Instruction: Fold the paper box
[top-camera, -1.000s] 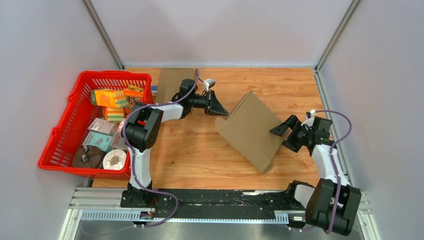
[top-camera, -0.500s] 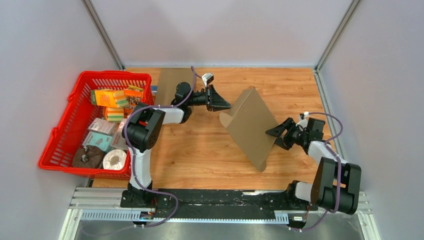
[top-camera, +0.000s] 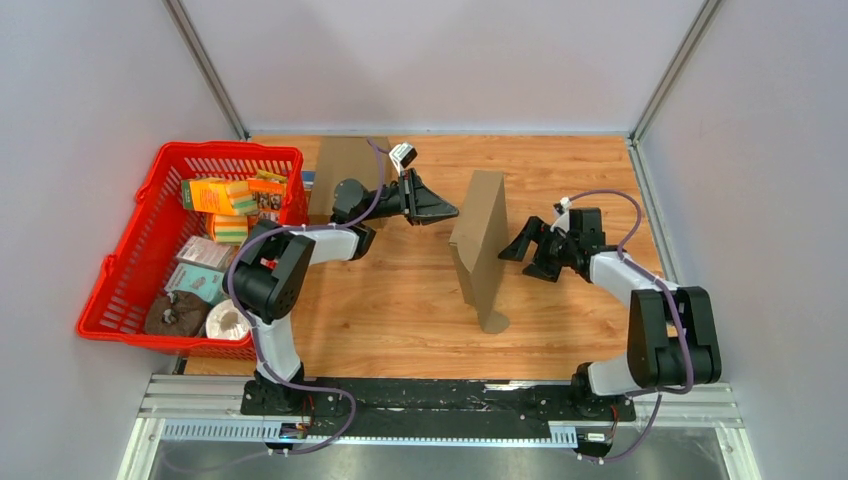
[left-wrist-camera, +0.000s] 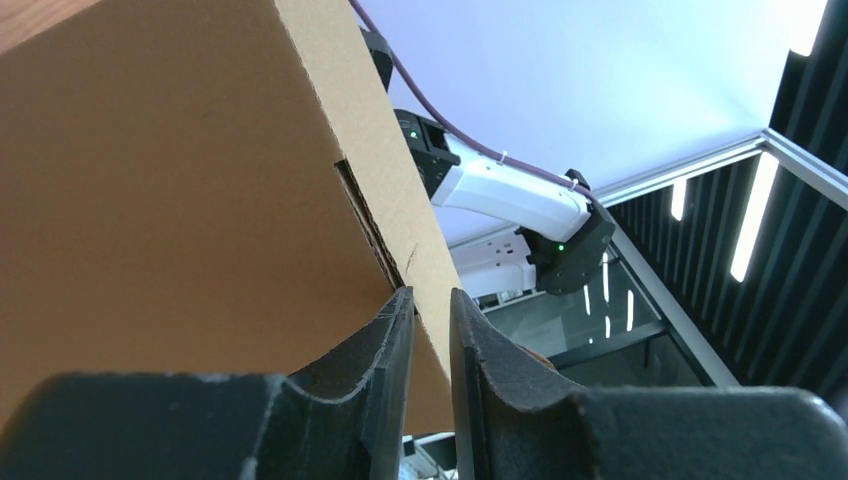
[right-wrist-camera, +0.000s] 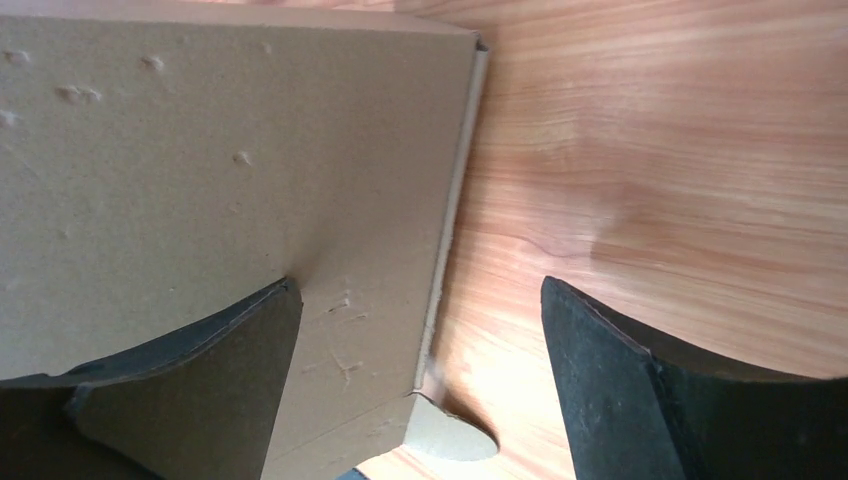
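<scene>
The flattened brown cardboard box (top-camera: 480, 240) has been tipped up. A second ago it leaned as a broad slanted panel toward the right and near side. Now it stands almost upright on its lower edge in the middle of the wooden bench (top-camera: 400, 290), and the overhead camera sees it nearly edge-on. It has also shifted left.

The right arm has swung in leftward and farther from its base, following the box. The right fingers (right-wrist-camera: 200, 380) are spread wide and hold nothing. One lies against the box's right face, and the other hangs over bare wood.

The left fingers (left-wrist-camera: 385, 350) have stayed at the box's far left corner, rising with it but moving only a little sideways. In the left wrist view they stand narrowly apart with the box's edge running down between them, so they appear to be pinching that edge. How firm the pinch is cannot be told.

As a judgement, the box has been raised but no panel has yet been creased or opened out, so the folding itself is barely begun. Standing on a thin edge, it would likely topple if the left pinch let go.
</scene>
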